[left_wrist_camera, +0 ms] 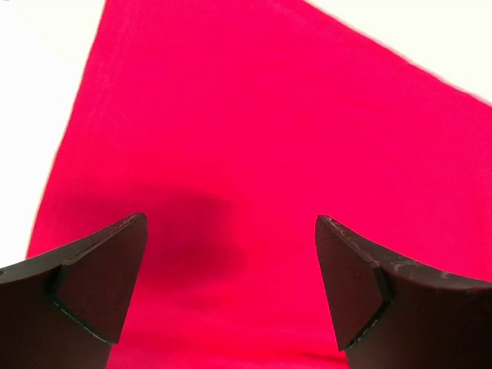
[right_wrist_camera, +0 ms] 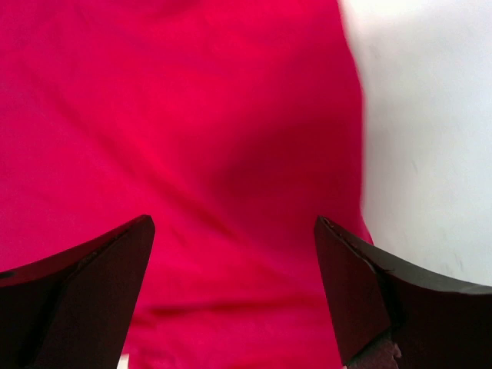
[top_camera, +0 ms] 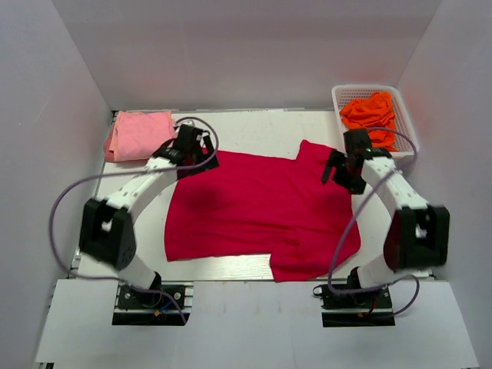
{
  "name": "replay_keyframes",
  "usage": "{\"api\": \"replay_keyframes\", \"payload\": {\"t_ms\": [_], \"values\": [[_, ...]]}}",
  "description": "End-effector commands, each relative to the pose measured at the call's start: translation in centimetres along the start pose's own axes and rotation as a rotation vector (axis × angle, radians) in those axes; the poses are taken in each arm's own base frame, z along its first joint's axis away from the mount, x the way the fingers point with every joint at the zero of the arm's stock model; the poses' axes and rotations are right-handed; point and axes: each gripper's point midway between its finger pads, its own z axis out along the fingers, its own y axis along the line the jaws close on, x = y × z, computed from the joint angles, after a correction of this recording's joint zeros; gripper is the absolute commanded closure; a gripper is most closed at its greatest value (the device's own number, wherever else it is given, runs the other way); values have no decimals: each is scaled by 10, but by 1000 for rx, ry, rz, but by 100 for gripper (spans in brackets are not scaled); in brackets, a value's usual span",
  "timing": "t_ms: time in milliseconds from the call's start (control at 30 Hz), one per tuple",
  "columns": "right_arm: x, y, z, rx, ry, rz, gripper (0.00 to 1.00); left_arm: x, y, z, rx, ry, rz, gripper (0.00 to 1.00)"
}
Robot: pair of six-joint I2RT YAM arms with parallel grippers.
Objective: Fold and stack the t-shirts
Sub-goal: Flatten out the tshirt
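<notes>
A large crimson-red t-shirt (top_camera: 257,207) lies spread flat on the table's middle. It fills the left wrist view (left_wrist_camera: 254,138) and most of the right wrist view (right_wrist_camera: 192,131). My left gripper (top_camera: 194,157) is open and empty over the shirt's far left corner. My right gripper (top_camera: 338,171) is open and empty over the shirt's far right part, near its edge. A folded light pink t-shirt (top_camera: 138,135) lies at the far left. Crumpled orange t-shirts (top_camera: 370,113) sit in a basket at the far right.
A white mesh basket (top_camera: 406,115) holds the orange shirts at the back right corner. White walls close in the table at the left, back and right. Purple cables loop from both arms. Bare table (right_wrist_camera: 430,154) shows right of the shirt.
</notes>
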Motion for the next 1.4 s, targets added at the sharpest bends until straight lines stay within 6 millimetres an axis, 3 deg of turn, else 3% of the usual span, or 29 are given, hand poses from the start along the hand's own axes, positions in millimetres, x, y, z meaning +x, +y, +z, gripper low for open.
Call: {"api": "replay_keyframes", "payload": {"t_ms": [0,67,100,133,167,200,267,367,400,567,600,667,700,733,767,800,867,900,1000,1067,1167,1233,1267,1300,1333,1367], "values": [[-36,30,25,-56,-67,-102,10,-3,-1,46,-46,29,35,0],[-51,44,30,-77,-109,-160,10,-6,1,62,-90,27,41,0],[-49,46,49,-71,-79,-167,10,-15,-4,68,-91,12,39,0],[-53,53,50,-93,-78,-171,10,-14,-6,76,-97,20,41,0],[-60,57,52,-99,-79,-173,10,-8,1,92,-142,35,51,0],[-51,56,74,-79,-27,-178,10,-15,2,98,-172,15,26,0],[-61,64,86,-84,-26,-189,10,-13,17,117,-256,18,19,0],[-67,78,113,-111,5,-214,10,-17,20,134,-282,28,17,0],[-62,78,125,-102,31,-217,10,-5,30,149,-315,64,9,0],[-95,103,154,-121,-8,-205,11,-9,60,177,-411,119,-64,0],[-114,117,153,-145,-48,-209,11,-11,68,181,-420,127,-90,0],[-119,123,166,-149,-48,-212,11,-25,71,187,-423,112,-109,0],[-118,126,176,-153,-39,-217,11,-20,72,196,-435,127,-118,0],[-143,143,167,-195,-100,-226,11,-28,81,199,-448,121,-147,0],[-141,146,180,-200,-94,-236,11,-42,72,202,-422,98,-158,0],[-161,155,174,-223,-153,-248,11,-41,79,210,-429,112,-167,0],[-162,168,184,-280,-160,-276,11,-60,72,215,-396,80,-190,0],[-183,180,168,-305,-217,-286,11,-64,68,216,-377,78,-183,0],[-198,193,146,-338,-264,-342,10,-92,61,210,-337,31,-150,0],[-213,197,111,-332,-339,-391,10,-116,50,192,-291,-17,-120,0],[-216,199,60,-341,-392,-415,10,-121,30,168,-222,-31,-59,0],[-204,192,35,-335,-366,-396,10,-126,17,135,-170,-49,-37,0],[-189,189,36,-327,-318,-344,10,-125,6,123,-133,-53,-32,0],[-171,177,14,-315,-278,-322,10,-120,-1,112,-81,-31,-33,0],[-165,164,12,-263,-268,-288,10,-114,0,88,-61,-25,-33,0],[-134,152,25,-237,-172,-205,10,-110,3,76,-60,-26,-49,0]]}}
